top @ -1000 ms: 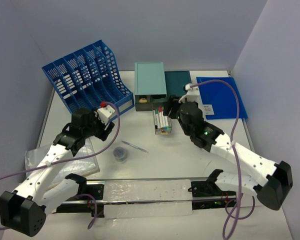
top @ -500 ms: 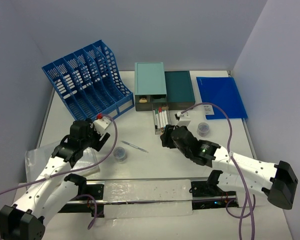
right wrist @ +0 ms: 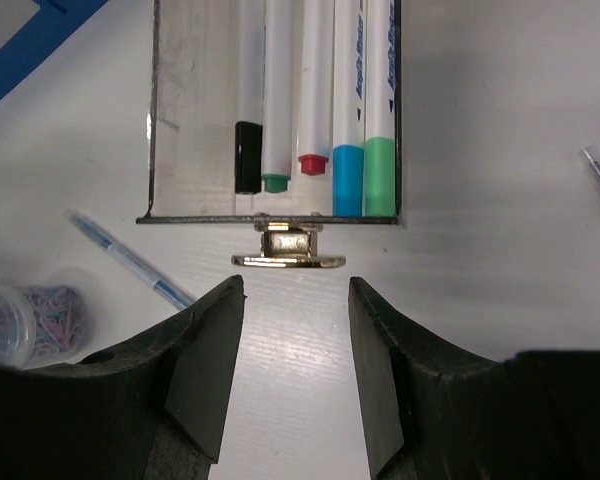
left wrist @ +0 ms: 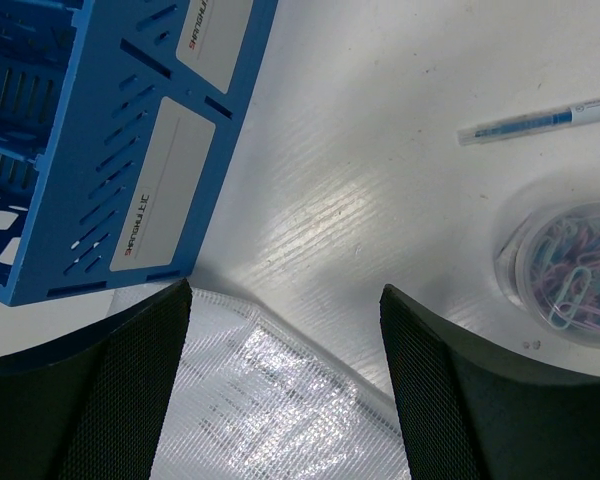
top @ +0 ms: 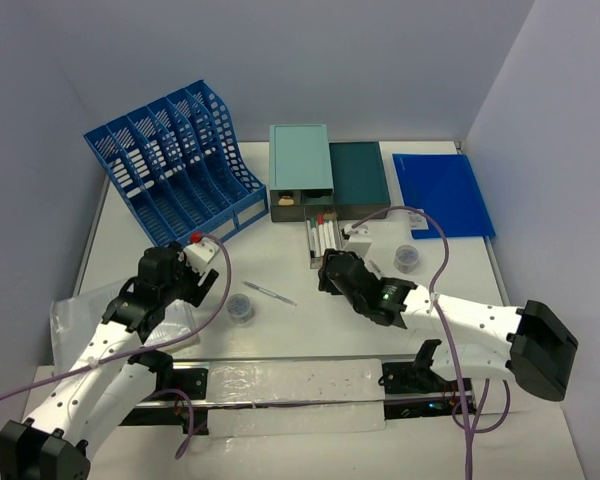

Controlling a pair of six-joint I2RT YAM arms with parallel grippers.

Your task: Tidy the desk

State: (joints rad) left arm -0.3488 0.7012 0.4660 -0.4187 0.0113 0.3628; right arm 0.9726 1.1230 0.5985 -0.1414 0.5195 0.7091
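The white desk (top: 310,330) carries everything. My left gripper (top: 187,287) is open and empty, over the edge of a clear mesh pouch (top: 100,325). In the left wrist view the pouch (left wrist: 270,400) lies between my open fingers (left wrist: 130,380) of the left gripper (left wrist: 285,295). My right gripper (top: 329,272) is open and empty just in front of the pulled-out drawer of markers (top: 323,238). In the right wrist view my right gripper (right wrist: 296,285) faces the drawer's brass handle (right wrist: 287,250), not touching it; several markers (right wrist: 348,100) lie in the drawer.
A blue file rack (top: 170,160) stands back left; it also shows in the left wrist view (left wrist: 110,130). Teal drawer boxes (top: 300,170) and a blue folder (top: 442,192) sit at the back. Paperclip tubs (top: 241,307) (top: 407,258) and a pen (top: 270,293) lie loose.
My right gripper has drawn back from the drawer toward the near side and now sits just before its handle. My left gripper has pulled back from the rack to over the pouch.
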